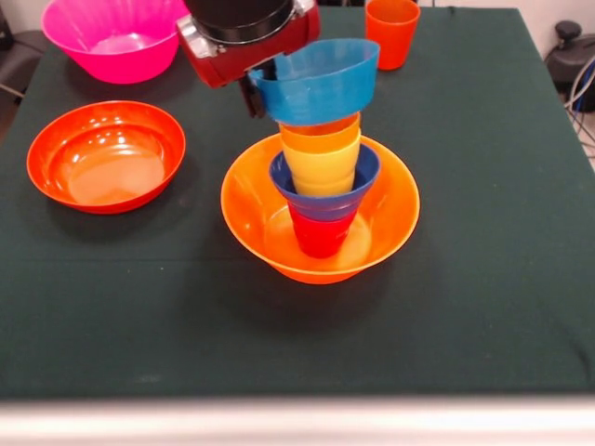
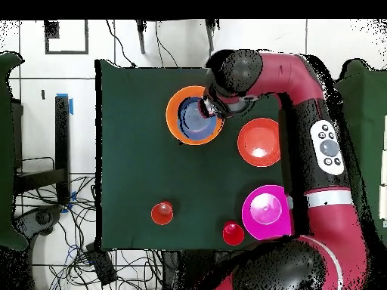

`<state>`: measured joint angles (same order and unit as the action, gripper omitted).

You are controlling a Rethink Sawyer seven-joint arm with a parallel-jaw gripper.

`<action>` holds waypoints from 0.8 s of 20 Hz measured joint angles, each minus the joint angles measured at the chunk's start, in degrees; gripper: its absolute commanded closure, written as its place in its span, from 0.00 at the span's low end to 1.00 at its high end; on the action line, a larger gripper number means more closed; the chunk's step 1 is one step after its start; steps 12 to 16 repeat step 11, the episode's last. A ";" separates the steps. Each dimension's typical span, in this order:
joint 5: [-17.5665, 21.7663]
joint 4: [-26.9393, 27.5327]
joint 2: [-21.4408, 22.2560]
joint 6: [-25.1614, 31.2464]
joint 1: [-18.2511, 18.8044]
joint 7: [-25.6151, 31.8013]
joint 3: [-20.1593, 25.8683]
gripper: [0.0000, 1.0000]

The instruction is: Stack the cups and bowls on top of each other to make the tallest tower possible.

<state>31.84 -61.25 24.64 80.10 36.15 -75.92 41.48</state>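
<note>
The tower stands in the big yellow-orange bowl [image 1: 386, 218] at the table's middle. From the bottom up it is a red cup [image 1: 321, 237], the small dark blue bowl [image 1: 325, 198], a yellow cup [image 1: 322, 167] and an orange-yellow cup [image 1: 321, 137]. The light blue bowl [image 1: 321, 84] sits slightly tilted on top. My gripper [image 1: 254, 93] is shut on that bowl's left rim. In the overhead view the gripper [image 2: 208, 106] is over the yellow-orange bowl [image 2: 175, 121], and the blue bowl [image 2: 193, 119] shows inside it.
The big pink bowl [image 1: 112, 37] is at the far left and shows in the overhead view [image 2: 266, 211]. The wide orange-red bowl [image 1: 105, 156] is at the left [image 2: 259, 141]. An orange cup [image 1: 391, 32] stands at the back edge, just right of the middle. A red cup [image 2: 233, 232] stands near the pink bowl.
</note>
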 measured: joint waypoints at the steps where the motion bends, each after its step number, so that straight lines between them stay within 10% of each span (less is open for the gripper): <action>1: -0.04 0.11 0.03 0.12 -0.48 0.00 -0.02 1.00; 16: -0.26 1.49 0.10 1.51 -3.83 0.00 -0.11 1.00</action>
